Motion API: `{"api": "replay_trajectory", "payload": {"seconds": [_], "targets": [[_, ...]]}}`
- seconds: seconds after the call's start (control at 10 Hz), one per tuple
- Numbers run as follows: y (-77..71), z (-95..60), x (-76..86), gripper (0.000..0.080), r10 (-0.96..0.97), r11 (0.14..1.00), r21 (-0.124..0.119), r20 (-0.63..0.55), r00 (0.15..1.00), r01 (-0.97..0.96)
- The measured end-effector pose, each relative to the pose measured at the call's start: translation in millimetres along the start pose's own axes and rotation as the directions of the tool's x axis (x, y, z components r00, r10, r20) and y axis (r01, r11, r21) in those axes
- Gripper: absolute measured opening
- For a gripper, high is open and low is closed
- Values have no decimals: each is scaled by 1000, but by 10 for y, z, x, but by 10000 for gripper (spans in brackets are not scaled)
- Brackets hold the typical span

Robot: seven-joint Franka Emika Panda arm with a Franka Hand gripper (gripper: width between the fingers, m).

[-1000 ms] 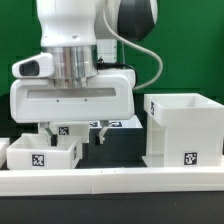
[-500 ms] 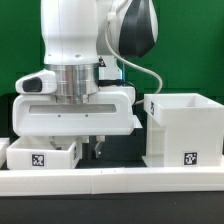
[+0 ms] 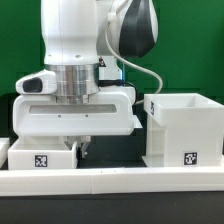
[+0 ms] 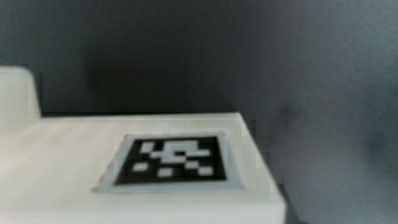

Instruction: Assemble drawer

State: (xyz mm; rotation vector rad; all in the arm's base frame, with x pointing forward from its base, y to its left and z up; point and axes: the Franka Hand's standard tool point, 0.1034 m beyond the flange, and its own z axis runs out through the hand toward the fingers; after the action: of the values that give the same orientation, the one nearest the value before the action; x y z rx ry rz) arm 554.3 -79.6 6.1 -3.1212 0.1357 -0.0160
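Observation:
A small white tray (image 3: 40,158) with a square tag sits on the dark table at the exterior view's left. The tall boxy white housing (image 3: 183,130) stands at the exterior view's right, open at the top, with a tag low on its front. My gripper (image 3: 77,148) is down at the tray's right wall. One light grey finger (image 3: 84,149) shows against the outside of that wall, and the other is partly hidden behind the tray. The wrist view shows only a white tagged surface (image 4: 173,160) of the tray, very close, and no fingers. Part of a second tray is in view at the exterior view's far left edge.
A long low white border bar (image 3: 110,180) runs along the front. The white hand body (image 3: 75,105) hangs low over the tray. Dark table (image 3: 115,155) lies between tray and housing. A green backdrop is behind.
The hand came down over the tray. The right finger moved from well right of the tray in to its right wall, so the jaws narrowed.

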Motion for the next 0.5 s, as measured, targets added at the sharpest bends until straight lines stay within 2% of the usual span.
{"api": "replay_trajectory", "payload": {"seconds": [0.5], "targets": [[-2,-5,-4,41,-13,1000,0,3,1000,13]]}}
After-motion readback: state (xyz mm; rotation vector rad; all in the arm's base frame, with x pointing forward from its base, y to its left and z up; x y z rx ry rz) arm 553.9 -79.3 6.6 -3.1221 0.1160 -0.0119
